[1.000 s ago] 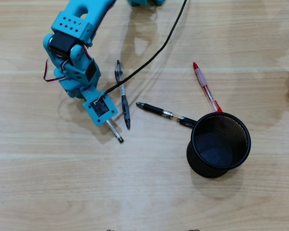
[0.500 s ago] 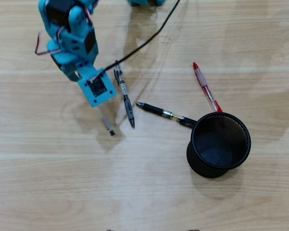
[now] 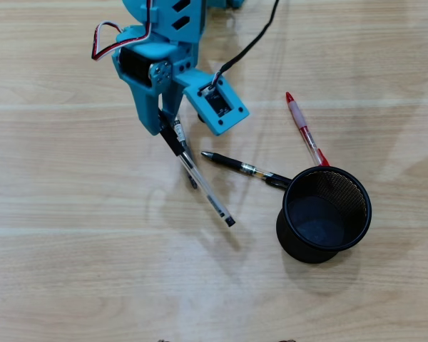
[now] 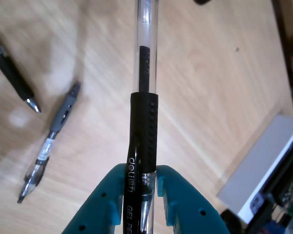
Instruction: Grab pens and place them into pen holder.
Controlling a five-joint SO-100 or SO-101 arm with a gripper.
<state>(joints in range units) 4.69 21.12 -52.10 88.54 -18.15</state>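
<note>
In the overhead view my teal gripper (image 3: 169,134) is shut on the clear pen with the black cap (image 3: 208,195). The pen slants down-right above the table, its free end left of the pen holder (image 3: 357,187), a black mesh cup standing at the right. The wrist view shows both fingers of the gripper (image 4: 140,171) clamping the clear pen (image 4: 144,122) at its black grip. The grey-black pen (image 3: 192,181) lies on the wood, partly under the held one, and shows again as the grey-black pen (image 4: 50,144). The black pen with a gold band (image 3: 246,169) and the red pen (image 3: 303,130) both lie with one end by the holder's rim.
A black cable (image 3: 251,44) runs from the wrist camera board (image 3: 217,107) up to the top edge. In the wrist view the table edge and a grey box (image 4: 263,180) with clutter lie at the lower right. Bare wood surrounds the holder.
The gripper has lifted the clear pen off the table and swung right, over the grey-black pen. The held pen still points down-right. The other pens and the holder stayed put.
</note>
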